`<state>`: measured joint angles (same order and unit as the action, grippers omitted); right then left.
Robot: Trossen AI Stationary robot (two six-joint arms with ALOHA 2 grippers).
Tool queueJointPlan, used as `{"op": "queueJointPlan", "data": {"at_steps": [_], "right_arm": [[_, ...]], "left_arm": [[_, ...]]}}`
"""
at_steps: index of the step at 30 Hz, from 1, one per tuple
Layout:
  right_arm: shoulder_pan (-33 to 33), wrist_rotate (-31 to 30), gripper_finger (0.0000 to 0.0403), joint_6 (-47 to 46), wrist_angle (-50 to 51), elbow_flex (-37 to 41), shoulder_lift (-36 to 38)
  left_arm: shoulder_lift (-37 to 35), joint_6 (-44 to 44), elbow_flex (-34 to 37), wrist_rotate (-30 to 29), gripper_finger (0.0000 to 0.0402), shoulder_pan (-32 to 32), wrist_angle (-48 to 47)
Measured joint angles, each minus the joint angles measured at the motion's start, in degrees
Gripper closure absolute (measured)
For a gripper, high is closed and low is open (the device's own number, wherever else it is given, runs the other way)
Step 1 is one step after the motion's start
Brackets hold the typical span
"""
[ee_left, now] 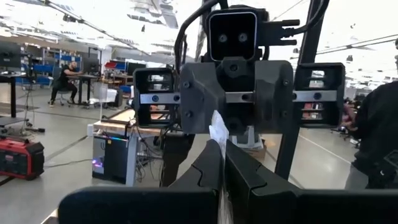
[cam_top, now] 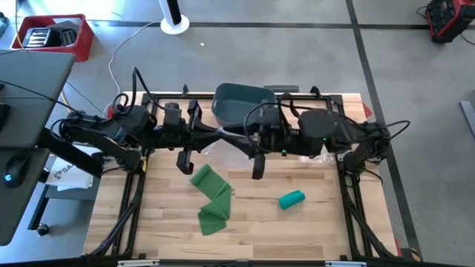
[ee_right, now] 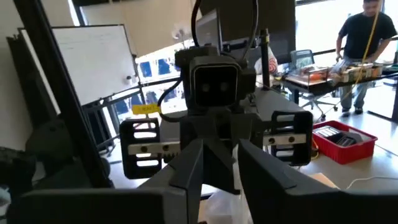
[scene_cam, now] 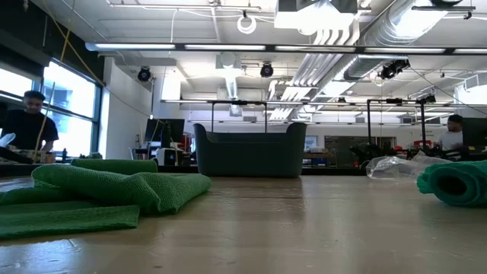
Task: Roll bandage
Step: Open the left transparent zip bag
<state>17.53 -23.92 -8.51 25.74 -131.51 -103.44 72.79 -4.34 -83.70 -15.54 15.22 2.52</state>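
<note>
Green and limp, the unrolled bandage [cam_top: 210,199] lies on the wooden table [cam_top: 312,230] as a folded strip, its long axis running from just below the left hand [cam_top: 184,162] down toward the table's front edge. A second bandage, already rolled [cam_top: 292,199], lies well apart to its right, nearer the right hand [cam_top: 257,169]. Both arms hang raised above the back of the table, wrists facing each other, touching neither piece. The left hand's fingers are pressed together on a thin, clear plastic wrapper; the right hand's stand slightly spread. The left hand is nearer the strip's upper end, so it is probably the one to reach down first.
</note>
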Motion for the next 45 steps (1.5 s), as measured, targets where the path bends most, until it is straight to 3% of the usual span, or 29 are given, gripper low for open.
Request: {"op": "queueJointPlan", "data": {"at_steps": [13, 22, 33, 39, 45], "right_arm": [[-0.18, -5.43, 0.0323, 0.99, 1.12, 0.0, 0.49], [-0.14, 0.02, 0.028, 0.01, 3.57, 0.0, 0.53], [-0.25, 1.26, 0.0388, -1.97, 6.6, 0.0, 0.53], [-0.14, 1.24, 0.0397, -1.97, 6.5, 0.0, 0.53], [0.22, 1.22, 0.0399, -1.62, 7.97, 0.0, 0.78]], "left_arm": [[0.0, 0.07, 0.02, 0.21, 0.0401, 0.0, -1.22], [0.0, 0.51, 0.02, 2.58, 0.0401, -0.02, -1.11], [0.0, 0.49, 0.02, 2.61, 0.0401, -0.02, -1.05], [-0.94, 0.02, 0.02, 2.7, 0.0397, -0.04, -1.84], [-3.84, -0.78, -0.09, 6.01, 0.0366, -0.2, -3.05]]}}
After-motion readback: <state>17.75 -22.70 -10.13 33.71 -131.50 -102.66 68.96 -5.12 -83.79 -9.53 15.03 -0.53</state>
